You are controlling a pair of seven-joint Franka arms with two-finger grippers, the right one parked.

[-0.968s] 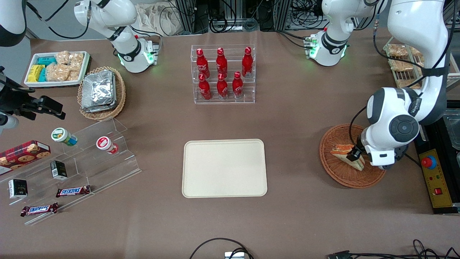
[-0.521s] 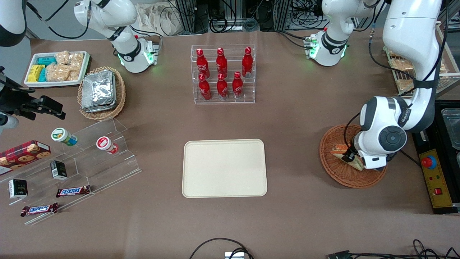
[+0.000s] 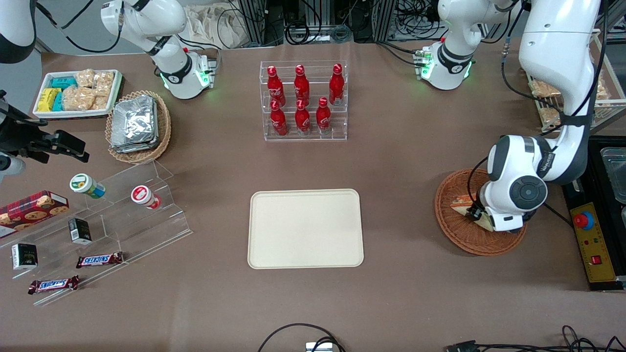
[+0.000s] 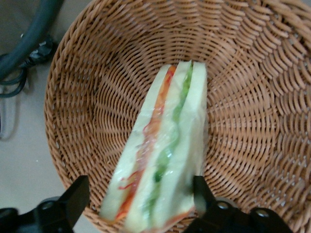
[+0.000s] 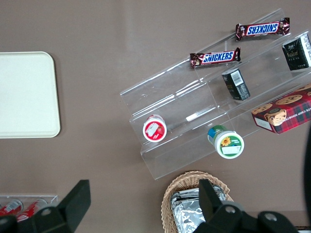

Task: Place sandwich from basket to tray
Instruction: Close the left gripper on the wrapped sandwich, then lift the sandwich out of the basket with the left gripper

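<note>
The sandwich [image 4: 163, 155], a pale wedge with orange-red and green layers, lies in the reddish-brown wicker basket [image 4: 248, 97]. My left gripper [image 4: 138, 199] is open and down in the basket, its fingers astride the wide end of the sandwich; one finger [image 4: 200, 191] touches the bread, the other [image 4: 75, 196] stands off it. In the front view the gripper [image 3: 477, 212] sits low over the basket [image 3: 450, 230], and the arm's wrist covers part of the sandwich [image 3: 460, 203]. The cream tray [image 3: 305, 228] lies bare at the table's middle, toward the parked arm from the basket.
A clear rack of red bottles [image 3: 304, 100] stands farther from the front camera than the tray. A yellow control box [image 3: 592, 244] lies beside the basket. Clear steps with snacks [image 3: 98, 230], a foil-pack basket [image 3: 138, 126] and a white snack tray [image 3: 76, 93] are at the parked arm's end.
The left arm has lowered and shifted slightly toward the tray's side, bringing the open gripper down around the sandwich. The sandwich and basket have stayed put.
</note>
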